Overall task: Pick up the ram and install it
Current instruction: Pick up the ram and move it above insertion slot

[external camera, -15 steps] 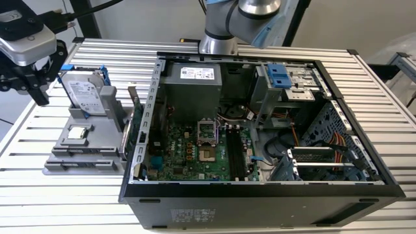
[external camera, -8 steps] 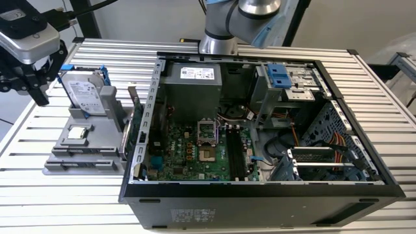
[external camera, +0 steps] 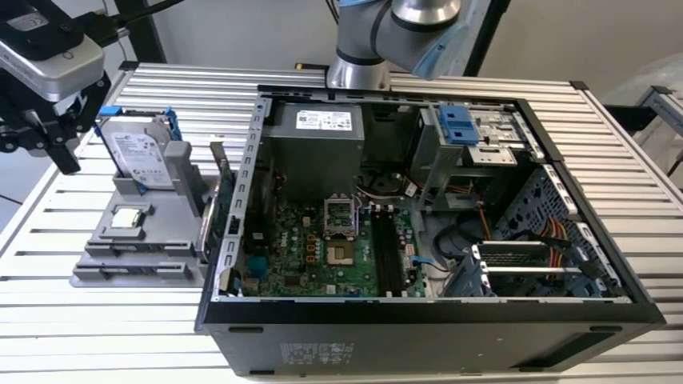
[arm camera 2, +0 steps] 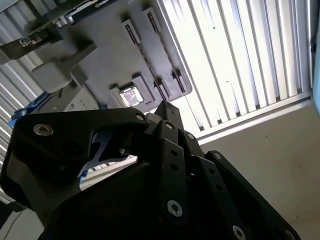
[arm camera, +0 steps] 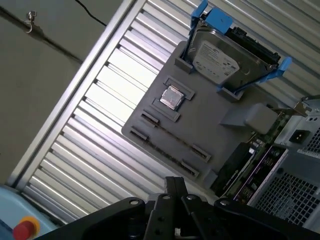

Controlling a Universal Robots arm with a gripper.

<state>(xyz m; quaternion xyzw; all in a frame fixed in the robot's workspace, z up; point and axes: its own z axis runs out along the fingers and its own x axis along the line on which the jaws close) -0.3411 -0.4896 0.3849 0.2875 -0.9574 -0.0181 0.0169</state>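
Note:
The ram (external camera: 221, 168) looks like the thin sticks standing in the two long, narrow slots at the grey holder's front, beside the open computer case; the first wrist view shows them edge-on. My gripper (external camera: 43, 148) hangs above the table at the exterior view's far left, beyond the holder (external camera: 139, 272) and well apart from the ram. Its black housing (arm camera 2: 150, 190) crosses the foreground of both wrist views. Nothing shows in its grasp. The motherboard's long black memory slots (external camera: 389, 248) lie inside the case.
The holder also carries a silver hard drive in a blue bracket (arm camera: 227, 55) and a small square processor (arm camera: 172, 97). The open case (external camera: 427, 312) takes up the table's middle and the exterior view's right. The arm's base (external camera: 357, 64) stands behind it. The table's edge (arm camera: 65, 105) is close by.

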